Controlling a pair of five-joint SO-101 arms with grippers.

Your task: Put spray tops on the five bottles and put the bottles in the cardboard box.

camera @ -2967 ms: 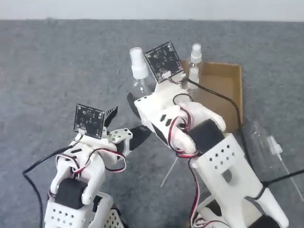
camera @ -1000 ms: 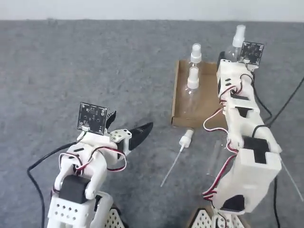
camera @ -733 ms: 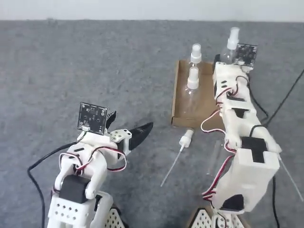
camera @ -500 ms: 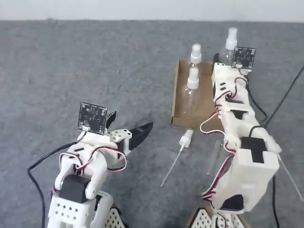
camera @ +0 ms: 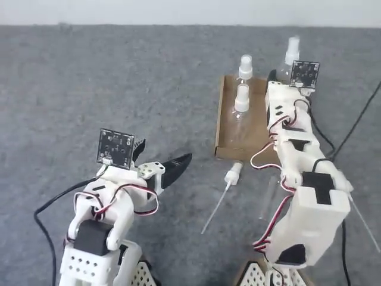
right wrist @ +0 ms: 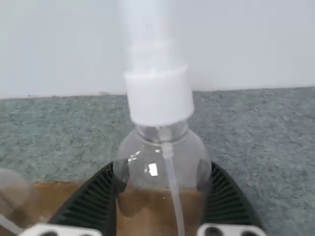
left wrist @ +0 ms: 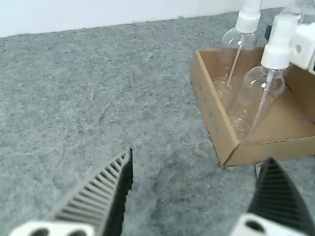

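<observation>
Snugly in right claw: clear bottle.

Overall: all three views are brightly and evenly lit, indoor-style.
Source: soft light is spread from above; the exact spot can't be told.
Shadows: only faint, soft-edged ones are thrown on the grey mat under the arms, and the cardboard box floor is left a bit darker.
Glare: small white glints are picked up on the spray bottle shoulder, and fainter ones on the bottles in the box.
Brightest bit: the white wall, rendered nearly washed out.
</observation>
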